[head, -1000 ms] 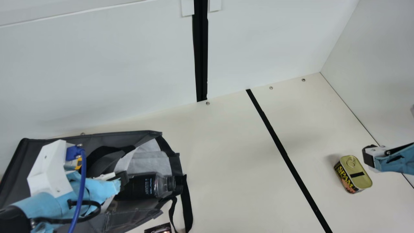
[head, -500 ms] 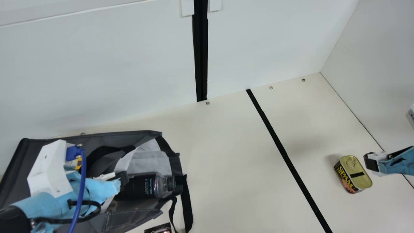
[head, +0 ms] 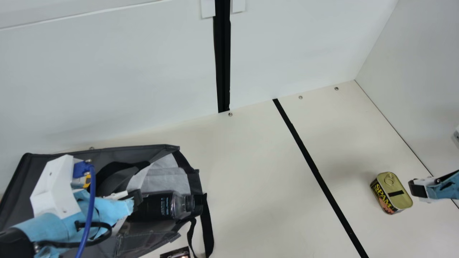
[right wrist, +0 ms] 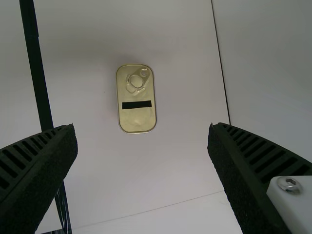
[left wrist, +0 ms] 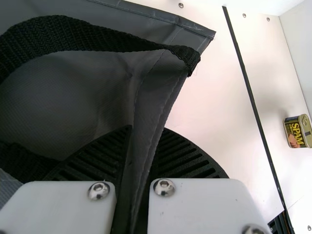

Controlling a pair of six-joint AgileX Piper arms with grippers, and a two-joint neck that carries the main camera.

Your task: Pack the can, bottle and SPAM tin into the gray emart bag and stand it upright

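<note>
The gray bag lies on its side at the main view's left, its mouth facing right. A dark bottle with a clear neck lies inside that mouth. My left gripper is at the bag's opening; in the left wrist view the left gripper is shut on a fold of bag fabric. The SPAM tin stands on the table at the right. Just right of it is my right gripper. In the right wrist view the right gripper is open, with the tin below and beyond its fingertips.
A black tape line crosses the table between bag and tin. Black straps trail from the bag's mouth, with a small dark printed object beside them at the lower edge. White walls border the back and right.
My right gripper has shifted slightly right and down in the main view, lowering toward the tin. My left arm, the bag, the bottle and the tin have kept still.
</note>
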